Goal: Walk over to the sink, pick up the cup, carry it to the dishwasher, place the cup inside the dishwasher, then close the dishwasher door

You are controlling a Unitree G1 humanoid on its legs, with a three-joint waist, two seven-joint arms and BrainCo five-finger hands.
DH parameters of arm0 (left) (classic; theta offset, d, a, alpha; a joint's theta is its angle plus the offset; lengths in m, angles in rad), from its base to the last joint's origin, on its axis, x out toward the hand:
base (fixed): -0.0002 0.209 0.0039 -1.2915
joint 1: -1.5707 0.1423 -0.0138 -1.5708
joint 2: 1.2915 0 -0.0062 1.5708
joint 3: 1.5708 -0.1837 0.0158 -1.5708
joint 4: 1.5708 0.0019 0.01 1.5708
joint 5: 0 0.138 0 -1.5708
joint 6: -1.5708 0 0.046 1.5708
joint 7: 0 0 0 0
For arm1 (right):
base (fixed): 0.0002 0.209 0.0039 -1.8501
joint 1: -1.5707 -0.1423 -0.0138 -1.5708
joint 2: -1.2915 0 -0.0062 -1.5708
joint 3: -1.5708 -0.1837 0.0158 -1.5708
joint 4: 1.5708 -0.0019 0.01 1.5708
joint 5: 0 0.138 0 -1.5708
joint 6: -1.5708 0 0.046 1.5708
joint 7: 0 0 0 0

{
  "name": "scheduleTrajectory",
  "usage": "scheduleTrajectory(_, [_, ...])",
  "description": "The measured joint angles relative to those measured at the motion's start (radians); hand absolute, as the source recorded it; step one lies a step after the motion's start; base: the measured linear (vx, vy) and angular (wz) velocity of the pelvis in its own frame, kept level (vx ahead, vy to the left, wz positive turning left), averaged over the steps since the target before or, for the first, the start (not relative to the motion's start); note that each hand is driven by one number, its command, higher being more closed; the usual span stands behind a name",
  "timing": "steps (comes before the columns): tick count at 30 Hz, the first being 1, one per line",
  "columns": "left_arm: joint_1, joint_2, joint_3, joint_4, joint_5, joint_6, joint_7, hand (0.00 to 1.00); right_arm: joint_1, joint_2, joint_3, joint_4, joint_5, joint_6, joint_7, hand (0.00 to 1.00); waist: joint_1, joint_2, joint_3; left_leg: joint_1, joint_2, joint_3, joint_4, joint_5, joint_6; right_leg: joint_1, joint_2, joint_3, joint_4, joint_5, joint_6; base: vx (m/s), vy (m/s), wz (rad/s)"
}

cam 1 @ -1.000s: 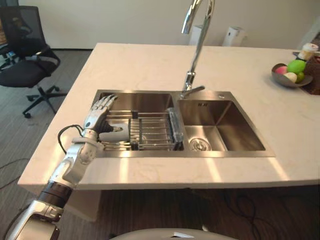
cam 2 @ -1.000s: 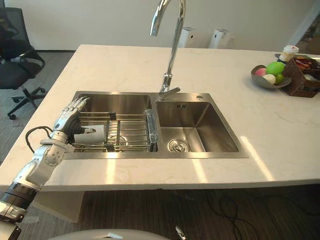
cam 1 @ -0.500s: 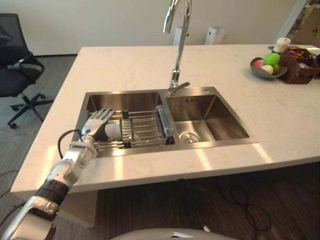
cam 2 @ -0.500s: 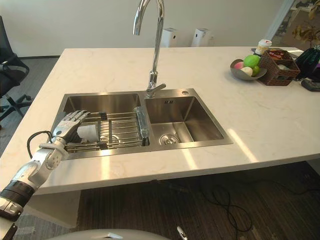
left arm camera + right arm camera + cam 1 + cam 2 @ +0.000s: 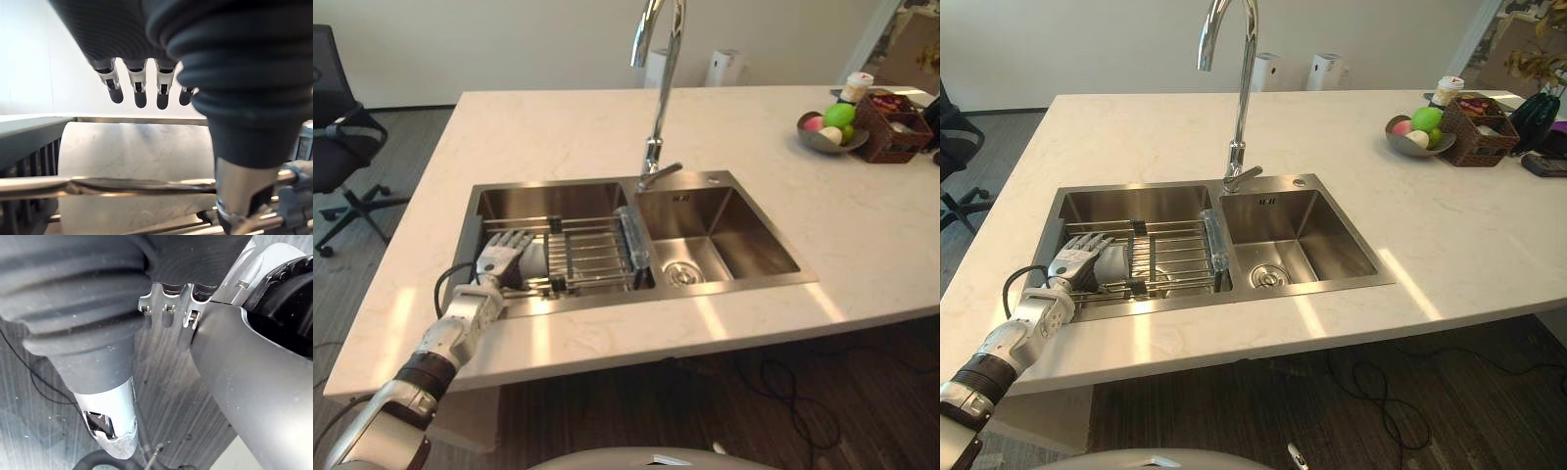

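The left hand (image 5: pixel 499 258) drops lower and draws back toward 6 o'clock; its fingers (image 5: pixel 512 239) now reach over the cup's (image 5: pixel 535 260) 9 o'clock end instead of past it

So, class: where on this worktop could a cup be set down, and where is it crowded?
Free: the wide counter behind the faucet and between sink and fruit bowl; the right basin too. Crowded: the left basin, with rack, cup and left hand.
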Motion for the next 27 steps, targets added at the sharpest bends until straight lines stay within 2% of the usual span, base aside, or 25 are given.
scheduleTrajectory(2, [-0.011,-0.004,0.0,0.03,0.005,-0.004,0.026,0.0,-0.001,-0.003,0.0,0.0,-0.001,0.0,0.002,0.0,0.001,0.003,0.003,0.0,0.001,0.003,0.0,0.001,0.001,-0.003,0.0,0.0,0.0,-0.001,0.001,-0.09,-0.017,-0.08])
scheduleTrajectory(4, [-0.016,-0.004,0.002,0.049,-0.004,-0.05,0.041,0.0,0.0,-0.003,0.0,0.0,-0.004,0.0,0.004,0.0,0.001,0.004,0.005,0.0,0.001,0.004,0.0,0.0,0.0,-0.004,-0.001,0.0,0.0,-0.001,0.001,-0.08,-0.013,-0.04])
scheduleTrajectory(5, [-0.022,-0.003,-0.003,0.063,-0.016,-0.134,0.057,0.0,0.0,-0.005,0.0,0.0,-0.007,0.0,0.004,0.0,0.001,0.005,0.007,0.0,0.001,0.004,0.0,0.0,0.0,-0.004,-0.001,0.001,0.001,-0.001,0.002,-0.05,-0.007,0.0])
scheduleTrajectory(6, [-0.022,-0.002,-0.008,0.062,-0.023,-0.184,0.064,0.0,0.0,-0.005,0.0,0.0,-0.007,0.0,0.004,0.0,0.002,0.005,0.008,0.0,0.001,0.004,0.0,0.0,0.0,-0.004,-0.001,0.001,0.001,-0.001,0.002,-0.05,-0.008,0.01])
scheduleTrajectory(7, [-0.026,0.009,-0.052,0.046,-0.034,-0.275,0.074,0.0,0.0,-0.006,-0.001,0.001,-0.008,0.001,0.005,0.0,0.004,0.005,0.008,0.0,0.001,0.003,0.0,0.0,-0.001,-0.005,-0.002,0.001,0.003,-0.002,0.003,-0.03,-0.008,0.02])
scheduleTrajectory(8, [-0.035,0.015,-0.098,0.022,-0.073,-0.328,0.089,0.0,0.0,-0.007,-0.004,0.001,-0.008,0.001,0.007,0.0,0.004,0.005,0.008,0.0,0.001,0.003,0.0,-0.001,-0.002,-0.005,-0.002,0.0,0.004,-0.004,0.006,0.0,0.0,0.0])
scheduleTrajectory(9, [-0.043,0.017,-0.113,0.009,-0.107,-0.339,0.091,0.0,0.0,-0.006,-0.007,0.001,-0.008,0.001,0.011,0.0,0.003,0.004,0.009,0.0,0.001,0.003,0.0,-0.001,-0.002,-0.006,-0.003,0.0,0.006,-0.005,0.009,0.0,0.0,0.0])
scheduleTrajectory(11, [-0.059,0.034,-0.17,-0.048,-0.238,-0.395,0.091,0.0,0.001,-0.003,-0.033,0.001,-0.009,0.003,0.033,0.0,-0.004,0.003,0.011,0.0,0.0,0.0,0.0,-0.002,-0.003,-0.009,-0.005,-0.002,0.015,-0.014,0.018,0.0,0.0,0.0])
scheduleTrajectory(14, [-0.058,0.037,-0.183,-0.081,-0.335,-0.441,0.093,0.0,0.004,-0.004,-0.051,0.001,-0.009,0.002,0.053,0.0,-0.004,0.011,0.018,-0.001,0.0,-0.001,0.0,0.0,0.0,-0.008,-0.005,-0.006,0.016,-0.014,0.018,0.03,-0.011,0.02])
scheduleTrajectory(19, [-0.059,0.066,-0.197,-0.115,-0.387,-0.433,0.137,0.0,0.003,-0.003,-0.086,0.001,-0.03,0.001,0.072,0.0,0.002,0.013,0.025,0.0,0.0,-0.011,0.001,-0.001,-0.001,-0.007,-0.005,-0.013,0.027,-0.014,0.018,0.04,-0.013,0.06])
scheduleTrajectory(22, [-0.058,0.082,-0.182,-0.141,-0.379,-0.371,0.207,0.0,0.004,-0.002,-0.084,0.002,-0.03,-0.001,0.069,0.0,0.002,0.012,0.028,0.0,0.0,-0.018,0.001,-0.001,-0.001,-0.005,-0.005,-0.022,0.034,-0.013,0.017,0.01,-0.013,0.07])
scheduleTrajectory(23, [-0.055,0.078,-0.143,-0.144,-0.35,-0.325,0.24,0.0,0.004,0.0,-0.067,0.001,-0.029,-0.009,0.067,0.0,0.0,0.013,0.033,0.0,0.0,-0.023,0.001,-0.001,-0.001,-0.003,-0.005,-0.029,0.035,-0.013,0.017,-0.02,-0.015,0.07])
scheduleTrajectory(27, [-0.037,0.071,0.006,-0.093,-0.24,-0.266,0.303,0.0,0.006,0.004,-0.023,0.0,-0.028,-0.044,0.038,0.0,-0.006,0.013,0.043,-0.001,0.0,-0.022,0.0,-0.001,-0.001,-0.004,-0.005,-0.031,0.033,-0.014,0.017,-0.04,-0.009,-0.01])
